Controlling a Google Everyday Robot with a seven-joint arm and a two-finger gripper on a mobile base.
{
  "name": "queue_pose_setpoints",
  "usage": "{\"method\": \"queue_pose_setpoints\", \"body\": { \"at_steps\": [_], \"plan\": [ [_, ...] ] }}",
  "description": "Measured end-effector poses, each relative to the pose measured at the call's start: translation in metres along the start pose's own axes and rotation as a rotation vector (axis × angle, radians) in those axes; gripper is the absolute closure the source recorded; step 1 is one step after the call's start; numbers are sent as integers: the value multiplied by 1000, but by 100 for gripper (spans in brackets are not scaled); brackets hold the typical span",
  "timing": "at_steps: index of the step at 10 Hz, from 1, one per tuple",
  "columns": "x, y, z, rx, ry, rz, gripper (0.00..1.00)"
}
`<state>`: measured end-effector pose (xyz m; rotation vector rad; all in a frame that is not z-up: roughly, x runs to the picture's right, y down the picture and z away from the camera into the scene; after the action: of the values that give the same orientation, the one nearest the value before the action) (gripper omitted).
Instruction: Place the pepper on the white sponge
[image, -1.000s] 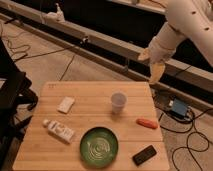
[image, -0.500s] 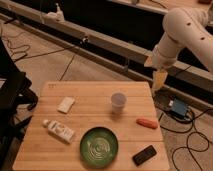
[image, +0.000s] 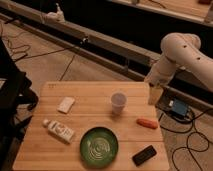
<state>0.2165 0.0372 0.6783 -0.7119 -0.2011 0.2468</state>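
The pepper, small and orange-red, lies on the wooden table near its right edge. The white sponge rests flat on the left part of the table, far from the pepper. My gripper hangs from the white arm over the table's far right corner, fingers pointing down. It is above and behind the pepper, open, with nothing in it.
A white cup stands mid-table between sponge and pepper. A green plate sits at the front, a black slab at the front right, a white labelled tube at the front left. Cables and a blue box lie on the floor to the right.
The arm has swung down, bringing the gripper lower toward the table's far right corner. Nothing on the table has moved.
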Motion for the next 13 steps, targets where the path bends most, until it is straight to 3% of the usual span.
{"method": "queue_pose_setpoints", "body": {
  "at_steps": [2, 4, 10, 13],
  "plan": [
    [4, 13, 22, -72, -83, 84, 20],
    [7, 15, 30, -108, -130, 106, 20],
    [6, 14, 29, -111, -136, 100, 20],
    [4, 22, 40, -154, -211, 115, 20]
  ]
}}
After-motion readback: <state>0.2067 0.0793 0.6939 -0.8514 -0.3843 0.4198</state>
